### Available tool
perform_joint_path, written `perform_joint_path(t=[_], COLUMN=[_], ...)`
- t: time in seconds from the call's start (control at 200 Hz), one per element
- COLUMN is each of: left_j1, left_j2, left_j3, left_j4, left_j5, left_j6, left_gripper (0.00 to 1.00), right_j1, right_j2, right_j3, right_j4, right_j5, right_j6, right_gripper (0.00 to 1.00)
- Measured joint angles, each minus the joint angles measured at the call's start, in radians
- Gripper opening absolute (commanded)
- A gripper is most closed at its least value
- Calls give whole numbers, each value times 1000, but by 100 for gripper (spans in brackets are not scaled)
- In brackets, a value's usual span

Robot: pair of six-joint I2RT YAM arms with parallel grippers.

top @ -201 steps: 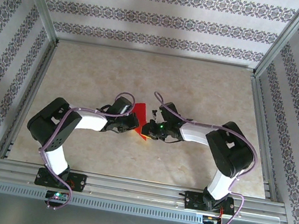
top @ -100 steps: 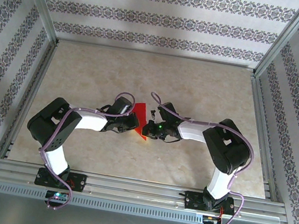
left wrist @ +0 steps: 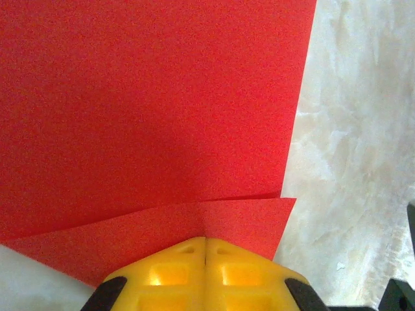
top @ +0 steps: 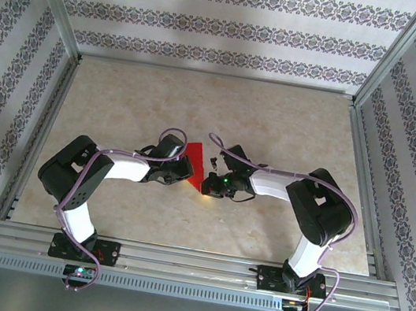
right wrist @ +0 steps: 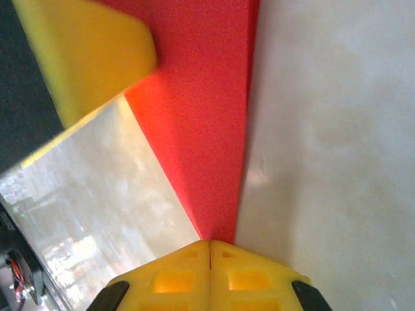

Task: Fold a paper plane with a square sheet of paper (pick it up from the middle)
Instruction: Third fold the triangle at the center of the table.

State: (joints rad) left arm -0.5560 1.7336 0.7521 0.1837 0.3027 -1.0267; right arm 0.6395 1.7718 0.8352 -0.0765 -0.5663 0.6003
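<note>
The square sheet of paper (top: 197, 162) is bright red and creased, lying nearly flat on the table between the two arms. In the left wrist view the paper (left wrist: 149, 110) spreads wide, with a folded flap (left wrist: 240, 220) along its near edge. My left gripper (left wrist: 205, 241) is shut on that flap. Its tip (top: 187, 171) meets the paper from the left. My right gripper (right wrist: 209, 243) is shut on a narrow pointed end of the paper (right wrist: 207, 129). It (top: 206, 183) holds the lower right edge. The left gripper's yellow finger (right wrist: 91, 45) is close by.
The beige marble-patterned table (top: 276, 127) lies open behind and to both sides of the arms. Aluminium frame rails (top: 182, 259) run along the near edge, and patterned walls (top: 214, 25) close the space at the back and sides.
My right gripper has closed on the paper's lower tip and shifted slightly toward the near right. More of the red sheet now shows between the grippers. The left arm has stayed still.
</note>
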Motion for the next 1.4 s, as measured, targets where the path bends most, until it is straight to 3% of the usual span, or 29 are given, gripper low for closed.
perform_joint_path(t=[0.25, 0.37, 0.535, 0.759, 0.924, 1.144, 1.399], left_j1=[2, 4, 28, 142, 202, 205, 205], left_j2=[6, 14, -21, -207, -300, -312, -256], left_j3=[22, 62, 122, 87, -8, -66, -77], left_j4=[-22, -67, -98, -107, -124, -139, -126], left_j5=[9, 32, 77, 85, 77, 90, 148], left_j6=[4, 22, 37, 40, 39, 20, -30], left_gripper=[5, 10, 18, 27, 33, 36, 38], right_j1=[-4, -16, -23, -19, 16, 26, 24], right_j2=[-108, -217, -301, -224, -140, -1, 56], right_j3=[-66, -71, -47, -2, 60, 149, 166], right_j4=[-87, -69, -15, 14, 14, 11, -8], right_j5=[15, 64, 169, 201, 201, 200, 200], right_j6=[-29, -24, -19, -2, 3, 23, 45], right_gripper=[11, 25, 30, 27, 20, 16, 15])
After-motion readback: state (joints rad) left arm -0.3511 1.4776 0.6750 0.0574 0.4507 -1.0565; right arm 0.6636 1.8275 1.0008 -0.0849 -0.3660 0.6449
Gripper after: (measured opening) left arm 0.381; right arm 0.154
